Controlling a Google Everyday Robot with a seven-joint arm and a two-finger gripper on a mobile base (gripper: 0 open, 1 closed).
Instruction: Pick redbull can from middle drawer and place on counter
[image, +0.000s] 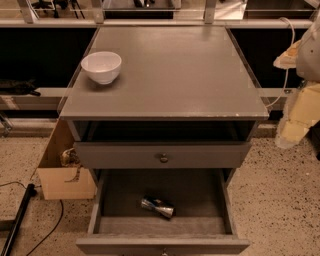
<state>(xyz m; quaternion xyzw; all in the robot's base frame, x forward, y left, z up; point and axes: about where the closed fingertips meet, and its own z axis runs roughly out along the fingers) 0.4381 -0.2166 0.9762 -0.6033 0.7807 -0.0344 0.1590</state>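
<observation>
Looking for the redbull can, we find it well below the gripper and off to its left in the camera view, lying on its side on the floor of the open middle drawer. The gripper hangs at the right edge of the view, beside the cabinet and about level with the front edge of the counter, well apart from the can. It is wide open, and nothing shows in its hold.

The can's long axis runs mostly across the drawer, tilted a little, with the end nearer the gripper sitting closer to the drawer front. It rests near the middle of the drawer, clear of both side walls. There is only one arm, so there is no choice of side. We judge that the reach must go down and leftward, under the shut upper drawer front, and the grasp must close across the can's narrow width. The counter, up and to the left of the gripper, carries a white bowl near its left edge, about midway back.
</observation>
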